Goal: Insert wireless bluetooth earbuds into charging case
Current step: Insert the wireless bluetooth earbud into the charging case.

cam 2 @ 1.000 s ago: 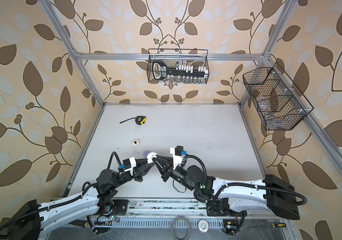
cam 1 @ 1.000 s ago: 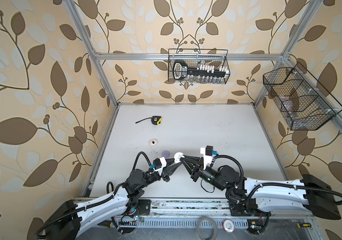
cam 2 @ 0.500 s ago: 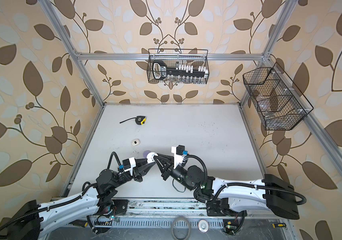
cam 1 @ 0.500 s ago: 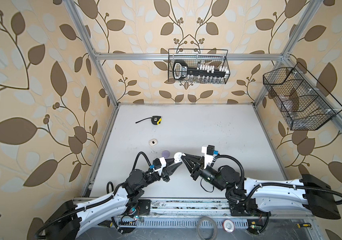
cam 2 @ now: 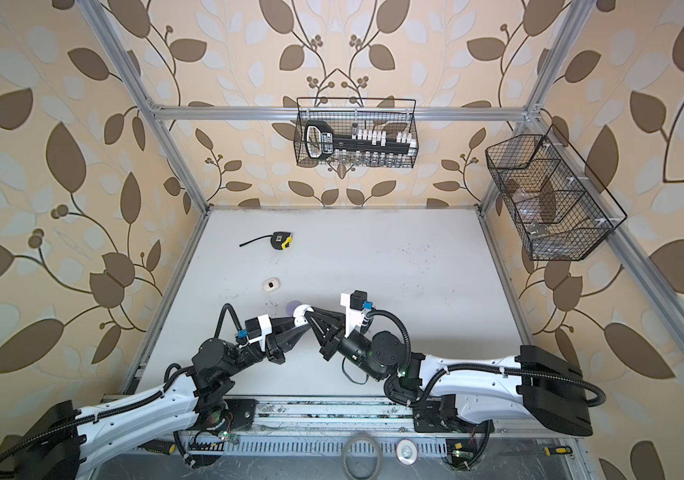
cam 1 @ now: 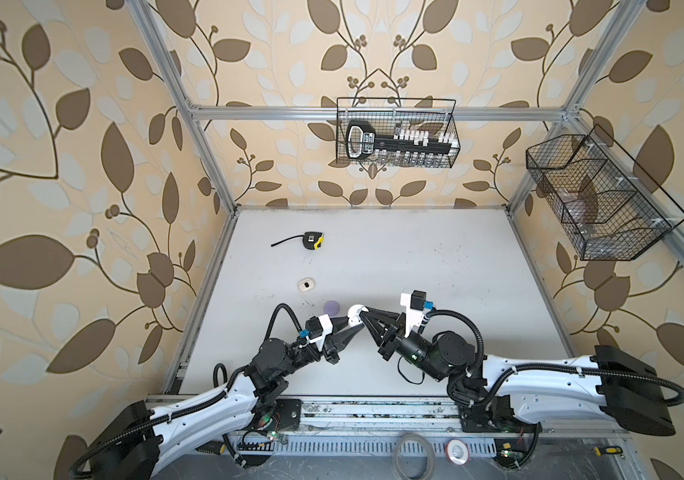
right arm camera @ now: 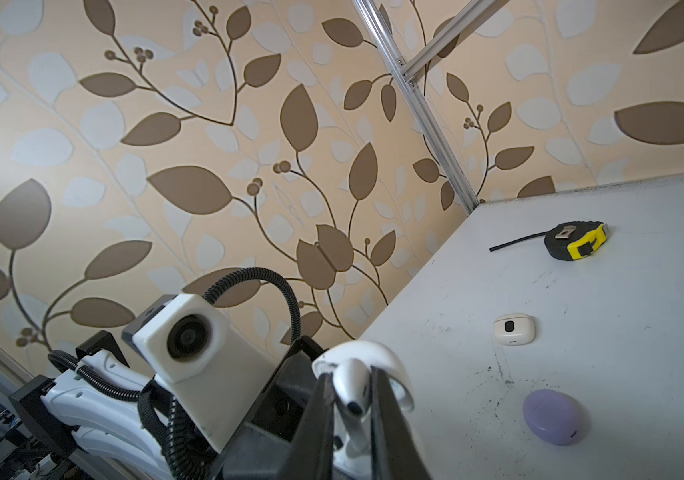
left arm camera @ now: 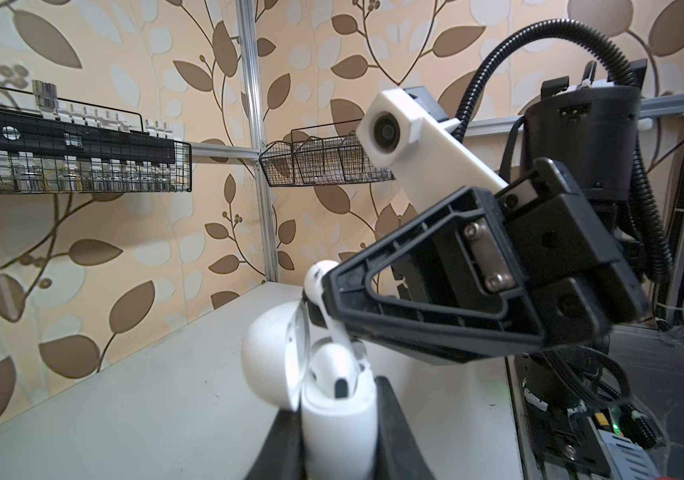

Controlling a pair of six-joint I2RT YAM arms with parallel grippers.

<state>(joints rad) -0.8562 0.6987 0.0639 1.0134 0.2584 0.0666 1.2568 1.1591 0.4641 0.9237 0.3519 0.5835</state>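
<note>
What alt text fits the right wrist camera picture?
The right pincer grips a white earbud at an open white case. Beyond, on the table, lie a cream case, a lilac case and a tape measure.

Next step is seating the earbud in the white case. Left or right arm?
Right. The right gripper is shut on the white earbud, with the stem pointing into the open case. The left gripper is clamped on the case, steadying it.
</note>
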